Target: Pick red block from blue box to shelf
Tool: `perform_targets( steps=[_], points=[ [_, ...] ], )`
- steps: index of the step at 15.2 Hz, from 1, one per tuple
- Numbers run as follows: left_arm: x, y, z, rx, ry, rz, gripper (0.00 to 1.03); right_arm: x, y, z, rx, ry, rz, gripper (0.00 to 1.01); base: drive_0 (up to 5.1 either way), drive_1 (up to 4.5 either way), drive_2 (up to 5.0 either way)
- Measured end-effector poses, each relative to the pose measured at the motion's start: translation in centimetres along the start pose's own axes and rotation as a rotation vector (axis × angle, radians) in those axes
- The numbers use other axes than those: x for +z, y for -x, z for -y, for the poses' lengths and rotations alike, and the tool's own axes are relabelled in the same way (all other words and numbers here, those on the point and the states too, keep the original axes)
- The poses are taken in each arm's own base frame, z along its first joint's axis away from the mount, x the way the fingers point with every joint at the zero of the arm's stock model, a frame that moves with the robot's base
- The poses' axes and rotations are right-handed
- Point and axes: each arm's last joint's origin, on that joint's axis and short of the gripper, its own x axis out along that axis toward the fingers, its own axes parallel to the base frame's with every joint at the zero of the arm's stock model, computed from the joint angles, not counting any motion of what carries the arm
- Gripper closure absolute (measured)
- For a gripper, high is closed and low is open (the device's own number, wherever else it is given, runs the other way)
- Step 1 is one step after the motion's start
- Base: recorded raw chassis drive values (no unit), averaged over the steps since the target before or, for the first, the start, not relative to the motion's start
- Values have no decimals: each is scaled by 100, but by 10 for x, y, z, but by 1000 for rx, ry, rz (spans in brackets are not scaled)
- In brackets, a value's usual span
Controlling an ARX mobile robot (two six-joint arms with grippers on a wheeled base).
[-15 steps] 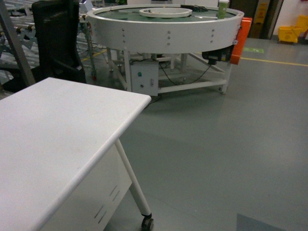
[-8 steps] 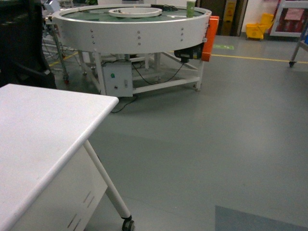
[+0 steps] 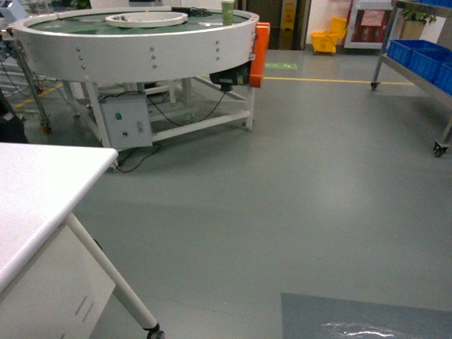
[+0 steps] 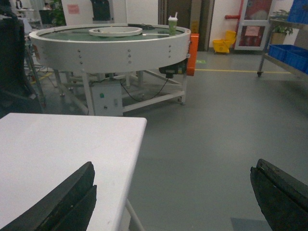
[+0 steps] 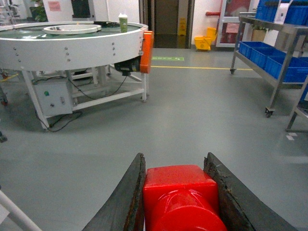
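Observation:
The red block [image 5: 178,187], a glossy cube with a round stud facing the camera, fills the bottom of the right wrist view. My right gripper [image 5: 175,156] is shut on it, one dark finger pressed to each side, high above the grey floor. My left gripper [image 4: 174,163] is open and holds nothing; its left finger hangs over the white table [image 4: 57,149]. The shelf [image 5: 278,72], a steel rack on castors, stands at the far right [image 3: 385,53]. The blue box is out of view. Neither gripper shows in the head view.
The white table [image 3: 35,191] with a slanting leg is at lower left. A round white conveyor table [image 3: 134,39] with an orange panel [image 3: 262,44] and a green cup [image 3: 227,12] stands behind. Dark blue crates [image 3: 420,56] sit on the shelf. A yellow mop bucket [image 3: 326,41] is far back.
The head view has swung to the right: the white table and the round conveyor have slid leftward, and the shelf with blue crates has come into view at the right edge.

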Motion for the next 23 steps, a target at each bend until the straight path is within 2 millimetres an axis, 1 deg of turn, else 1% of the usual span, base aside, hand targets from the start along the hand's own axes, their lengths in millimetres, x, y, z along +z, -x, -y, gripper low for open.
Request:
perform_targets(
  steps=[8, 23],
  points=[
    [0, 0, 0, 0, 0, 0, 5, 0, 0, 0, 0, 0, 0, 73, -163, -163, -163],
    [0, 0, 0, 0, 0, 2, 5, 0, 0, 0, 0, 0, 3, 73, 0, 0, 0]
  ],
)
